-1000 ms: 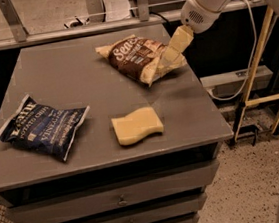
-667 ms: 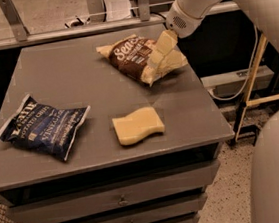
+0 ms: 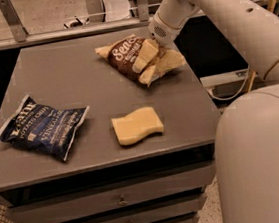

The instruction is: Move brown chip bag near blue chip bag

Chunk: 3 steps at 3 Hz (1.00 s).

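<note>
1. Gripper [image 3: 143, 63] is down on the brown chip bag [image 3: 120, 56], at the back right of the table [image 3: 65, 76]; whether it is open or closed, cannot tell.
2. Blue chip bag [image 3: 43, 127] lies front left, well apart from the brown one.

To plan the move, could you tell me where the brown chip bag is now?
In the camera view, the brown chip bag lies at the table's far right, beyond the yellow sponge, with the gripper over it.
</note>
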Motion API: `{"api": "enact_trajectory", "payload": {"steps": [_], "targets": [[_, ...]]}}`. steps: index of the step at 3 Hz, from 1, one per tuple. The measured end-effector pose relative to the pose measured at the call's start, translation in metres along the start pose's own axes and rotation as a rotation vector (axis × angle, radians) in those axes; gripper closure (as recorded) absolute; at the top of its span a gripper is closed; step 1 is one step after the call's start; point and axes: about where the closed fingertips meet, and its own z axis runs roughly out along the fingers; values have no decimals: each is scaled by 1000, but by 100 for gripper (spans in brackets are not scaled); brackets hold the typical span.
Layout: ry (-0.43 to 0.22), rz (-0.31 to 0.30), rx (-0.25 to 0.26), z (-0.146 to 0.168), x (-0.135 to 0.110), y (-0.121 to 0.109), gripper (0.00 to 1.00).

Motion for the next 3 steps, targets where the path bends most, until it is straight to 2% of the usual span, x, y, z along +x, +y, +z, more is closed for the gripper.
{"api": "enact_trajectory", "payload": {"steps": [1, 2, 3], "targets": [[-3, -21, -20, 8, -9, 4, 42], [-39, -108, -70, 5, -26, 28, 65], [-93, -259, -154, -4, -52, 70, 87]]}}
